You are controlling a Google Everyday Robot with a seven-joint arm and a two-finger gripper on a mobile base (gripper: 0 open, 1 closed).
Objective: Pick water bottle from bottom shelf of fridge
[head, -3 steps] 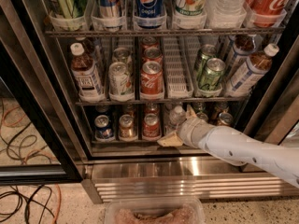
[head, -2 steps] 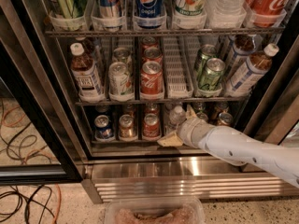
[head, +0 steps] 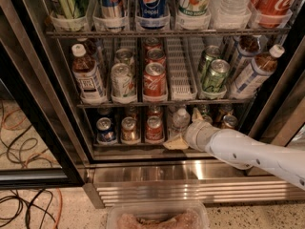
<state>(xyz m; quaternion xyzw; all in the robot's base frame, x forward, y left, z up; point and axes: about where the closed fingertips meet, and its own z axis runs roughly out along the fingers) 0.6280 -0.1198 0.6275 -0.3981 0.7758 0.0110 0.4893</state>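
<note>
The water bottle (head: 180,121), small and clear with a white cap, stands on the bottom shelf (head: 138,142) of the fridge (head: 43,104), right of three small soda cans. My gripper (head: 186,128) reaches in from the right on a white arm (head: 248,152). It is open, and its tan fingers straddle the bottle: one finger (head: 175,142) lies low at the bottle's front left, the other (head: 197,114) stands just to its right. The bottle's lower part is partly hidden behind the gripper.
The rack above holds a Coca-Cola can (head: 154,82), other cans and brown tea bottles (head: 88,78). More cans (head: 228,122) stand behind my wrist. The dark door frame (head: 276,99) is close on the right. A steel base grille (head: 190,190) and a clear tray (head: 157,218) are below; cables (head: 19,137) lie left.
</note>
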